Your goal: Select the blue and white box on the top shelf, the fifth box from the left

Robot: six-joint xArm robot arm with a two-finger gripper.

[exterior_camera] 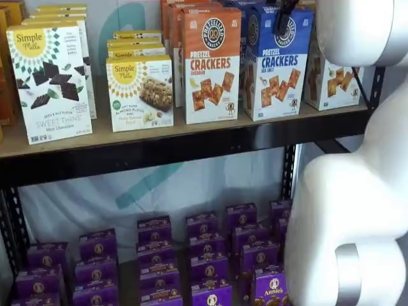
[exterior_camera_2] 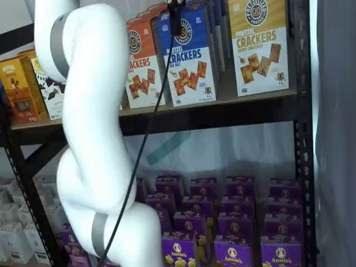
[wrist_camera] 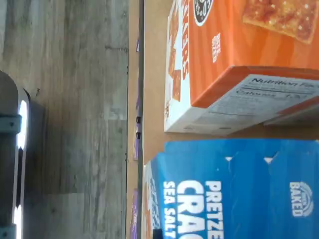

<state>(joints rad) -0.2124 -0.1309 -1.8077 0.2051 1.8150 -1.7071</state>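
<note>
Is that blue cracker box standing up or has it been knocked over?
Upright. The blue and white box stands on the top shelf, front facing out, beside the orange box.

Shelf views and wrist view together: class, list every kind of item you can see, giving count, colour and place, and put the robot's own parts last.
blue and white box: front one of a row, top shelf, beside orange box.
orange Cheddar box: front one of a row, top shelf.
yellow-topped cracker box: one, top shelf.
Simple Mills boxes: two stacks, white and yellow, top shelf.
purple Annie's boxes: many, lower shelf.
gripper: black fingers at the blue box's top, gap not visible.
arm: white, in front of shelves.
</note>
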